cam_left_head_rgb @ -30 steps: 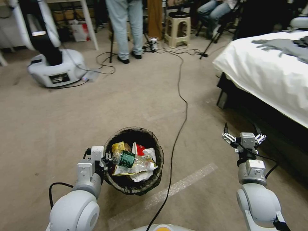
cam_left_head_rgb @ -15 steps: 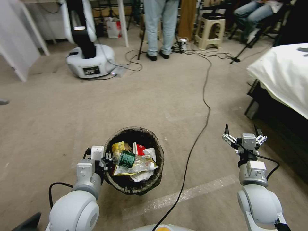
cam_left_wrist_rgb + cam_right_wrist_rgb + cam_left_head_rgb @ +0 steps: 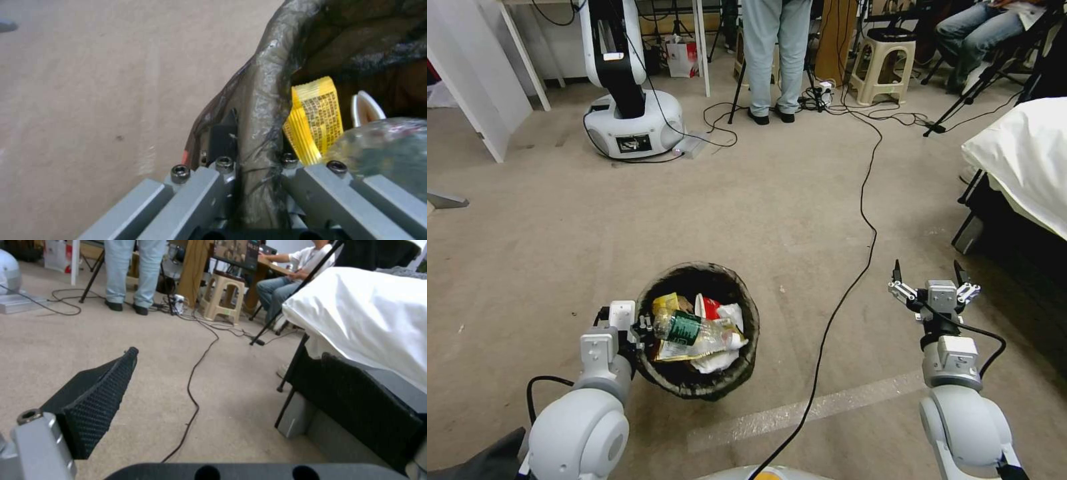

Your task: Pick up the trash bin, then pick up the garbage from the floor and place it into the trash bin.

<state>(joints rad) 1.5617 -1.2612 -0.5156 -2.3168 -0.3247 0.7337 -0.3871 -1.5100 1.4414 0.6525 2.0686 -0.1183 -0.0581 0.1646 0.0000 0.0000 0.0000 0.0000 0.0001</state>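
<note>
Beige carpet [image 3: 560, 220] covers the floor, with a black cable [image 3: 864, 220] running across it. From the head, the left gripper [image 3: 639, 328] clamps the trash bin [image 3: 697, 331] at its rim, with garbage [image 3: 694, 332] inside; the right gripper [image 3: 929, 288] is spread wide and holds nothing. At the left wrist, the fingers [image 3: 213, 180] pinch the bag-covered rim. At the right wrist, a bed [image 3: 365, 313] stands nearby.
</note>
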